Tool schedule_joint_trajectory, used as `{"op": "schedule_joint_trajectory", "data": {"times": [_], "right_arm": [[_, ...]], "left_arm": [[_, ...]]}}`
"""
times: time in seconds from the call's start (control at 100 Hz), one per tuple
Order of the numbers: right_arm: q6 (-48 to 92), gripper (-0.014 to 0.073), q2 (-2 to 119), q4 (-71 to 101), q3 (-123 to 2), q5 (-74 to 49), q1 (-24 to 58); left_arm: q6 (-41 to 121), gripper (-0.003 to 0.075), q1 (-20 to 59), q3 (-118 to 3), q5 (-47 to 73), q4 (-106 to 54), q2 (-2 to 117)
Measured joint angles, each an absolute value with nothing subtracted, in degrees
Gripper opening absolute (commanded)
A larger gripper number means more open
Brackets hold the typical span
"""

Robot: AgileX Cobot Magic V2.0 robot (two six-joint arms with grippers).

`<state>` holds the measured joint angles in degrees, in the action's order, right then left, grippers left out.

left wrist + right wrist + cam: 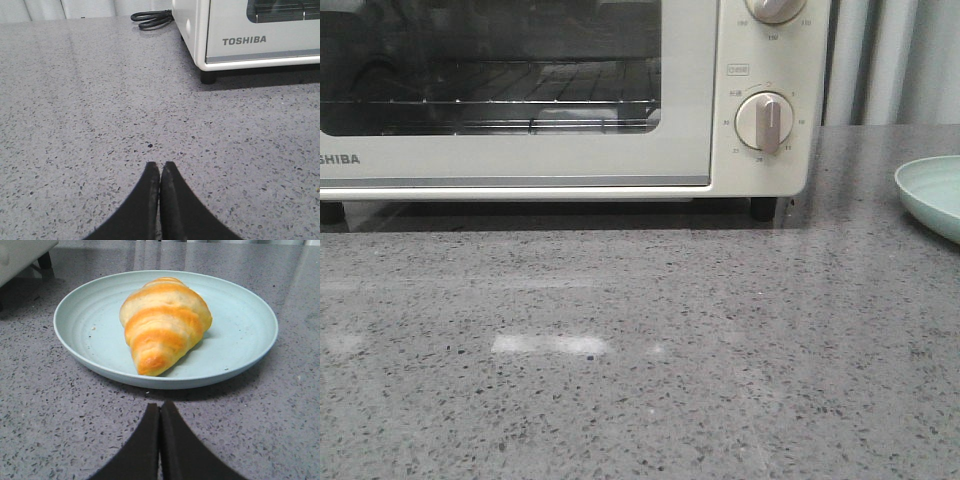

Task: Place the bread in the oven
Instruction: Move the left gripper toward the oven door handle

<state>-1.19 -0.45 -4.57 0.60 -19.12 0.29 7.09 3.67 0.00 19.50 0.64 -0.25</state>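
Two things need doing first, I'd judge: the oven [520, 100] door is shut (it must drop before any carrying), and the bread [162, 322] lies on a pale green plate [75, 325] just beside the oven. Both grippers, left [160, 167] and right [160, 407], are pinched closed, holding nothing, touching nothing; the right one faces the bread.

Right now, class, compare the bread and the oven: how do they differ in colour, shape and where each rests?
The bread is glossy golden-orange with pale stripes; the oven is plain cream-white. The bread is rounded with a tapered end; the oven is boxy with a glass window. The bread lies on a pale green plate; the oven stands on black feet directly on the grey counter, its door shut. Both are untouched by either gripper.
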Motion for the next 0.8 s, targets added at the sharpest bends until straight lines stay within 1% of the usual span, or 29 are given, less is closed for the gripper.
{"op": "schedule_joint_trajectory", "data": {"times": [0.5, 0.8], "right_arm": [[-1.2, -0.0048, -0.4, -4.6, 0.6, -19.1, 0.3], [-1.2, -0.0048, -0.4, -12.6, 0.6, -19.6, 0.3]], "left_arm": [[7.1, -0.0021, 3.7, 0.0, 19.5, 0.6, -0.3], [7.1, -0.0021, 3.7, 0.0, 19.5, 1.7, -0.3]]}}
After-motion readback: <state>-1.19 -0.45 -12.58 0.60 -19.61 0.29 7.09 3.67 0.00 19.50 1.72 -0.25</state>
